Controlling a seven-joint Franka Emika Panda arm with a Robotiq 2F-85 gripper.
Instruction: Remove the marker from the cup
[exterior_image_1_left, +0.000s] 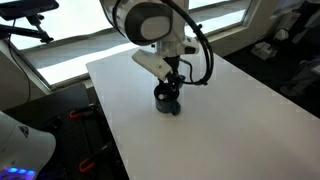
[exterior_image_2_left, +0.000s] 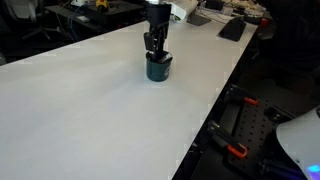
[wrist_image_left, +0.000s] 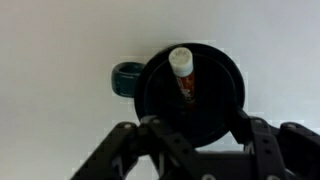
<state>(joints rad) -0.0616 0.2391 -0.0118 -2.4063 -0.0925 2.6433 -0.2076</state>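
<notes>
1. Black gripper (wrist_image_left: 197, 128) at bottom of wrist view, fingers (wrist_image_left: 150, 135) spread wide, nothing pinched, one on each side of the cup's lower edge.
2. Cup (wrist_image_left: 190, 100), dark & round, fills centre-right of frame, seen from straight above; bluish handle (wrist_image_left: 125, 78) sticks out to the left.
3. Marker (wrist_image_left: 183, 75) stands inside cup, upper-centre of the opening, w/ pale tip toward cam and reddish body under it.
4. White table (wrist_image_left: 60, 50) all round.
5. In both exterior views the gripper (exterior_image_1_left: 170, 86) (exterior_image_2_left: 155, 45) hangs just over the cup (exterior_image_1_left: 167, 102) (exterior_image_2_left: 158, 68), upper-middle of frame; marker too small to make out there.
6. Far back: windows (exterior_image_1_left: 60, 50) along top of an exterior view.
</notes>
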